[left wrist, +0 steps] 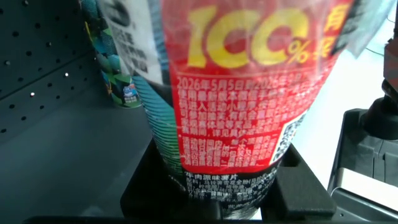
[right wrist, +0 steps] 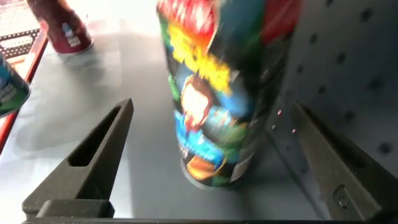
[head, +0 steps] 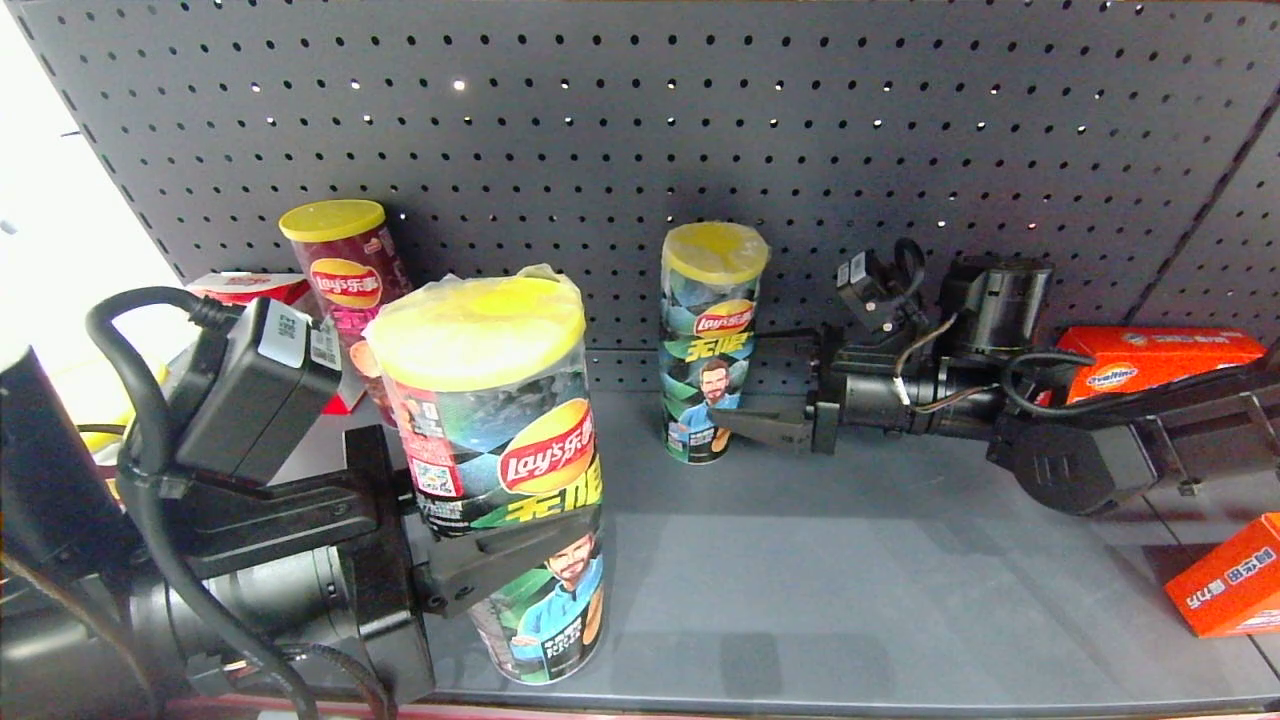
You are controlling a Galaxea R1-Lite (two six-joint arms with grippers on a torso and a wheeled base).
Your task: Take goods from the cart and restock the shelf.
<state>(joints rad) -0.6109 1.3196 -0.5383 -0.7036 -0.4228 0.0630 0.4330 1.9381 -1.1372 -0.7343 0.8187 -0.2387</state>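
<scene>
Forward and left of the rear chip canister (head: 712,330), left tool (left wrist: 224,196) clamps a second chip canister (head: 490,400), long axis upright; right tool (head: 740,375) gapes wide around that rear chip canister.

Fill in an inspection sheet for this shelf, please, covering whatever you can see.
Surface: grey shelf, flat, holding cans and boxes.
Job's things: front can upright at the shelf's front; back can standing by the pegboard; dark red can standing at the left back.
Clutter: orange box at the right back; second orange box at the right front; red and white box behind the dark red can.
Grippers: left gripper shut on the front can; right gripper open, fingers either side of the back can.
Cables: black cable looped over the left wrist; second cable on the right arm.
Surroundings: dark pegboard behind.
</scene>
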